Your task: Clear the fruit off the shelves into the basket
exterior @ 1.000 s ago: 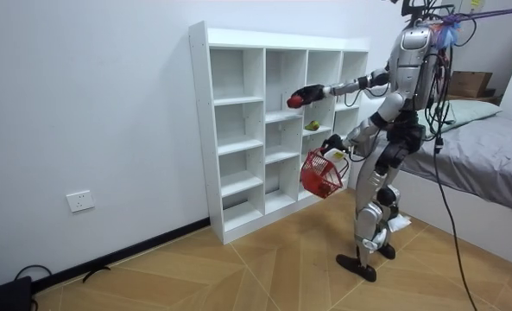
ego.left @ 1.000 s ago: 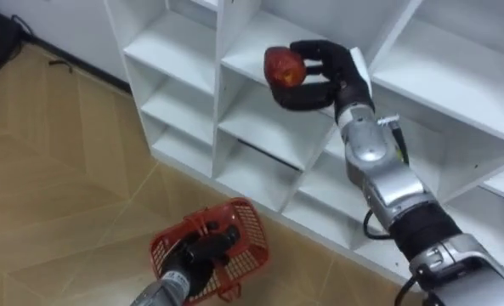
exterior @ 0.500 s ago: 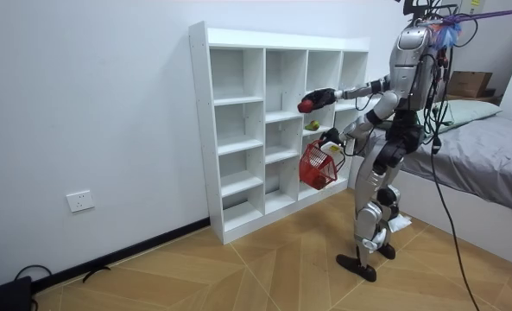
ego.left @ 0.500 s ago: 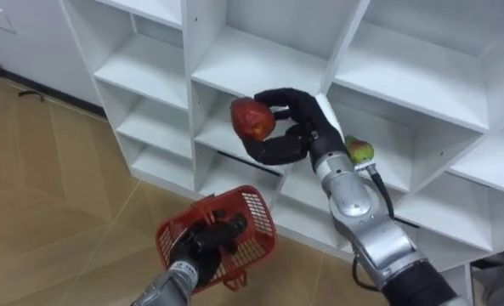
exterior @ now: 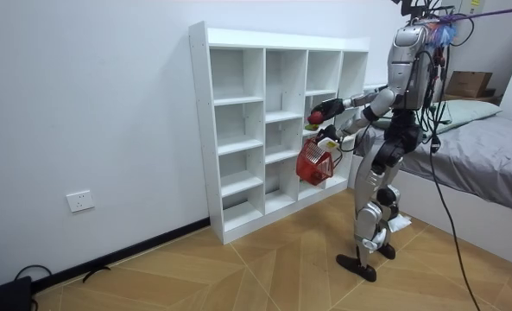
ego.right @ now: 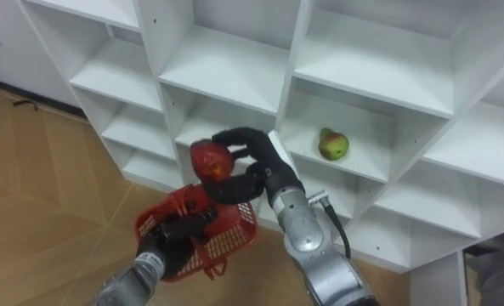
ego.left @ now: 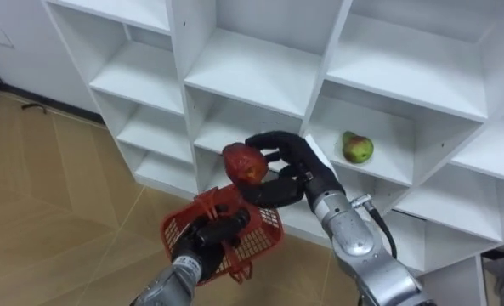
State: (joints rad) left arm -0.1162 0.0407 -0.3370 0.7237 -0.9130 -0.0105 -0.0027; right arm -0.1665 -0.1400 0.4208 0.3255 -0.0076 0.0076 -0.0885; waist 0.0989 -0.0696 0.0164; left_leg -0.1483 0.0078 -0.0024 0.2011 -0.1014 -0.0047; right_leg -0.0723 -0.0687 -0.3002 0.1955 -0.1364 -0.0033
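My right hand is shut on a red apple and holds it just above the red wire basket. My left hand is shut on the basket's handle and keeps it in front of the white closet. A green-and-red pear lies on a shelf to the right of the apple. In the room view I stand facing the closet with the apple over the basket.
The closet's other compartments look bare. Wooden floor stretches to my left. In the room view a bed stands behind me, and a wall socket sits low on the wall at the room view's left.
My right hand has drawn the apple back from the closet and down over the basket. The left hand has raised the basket a little. The pear has come into sight.
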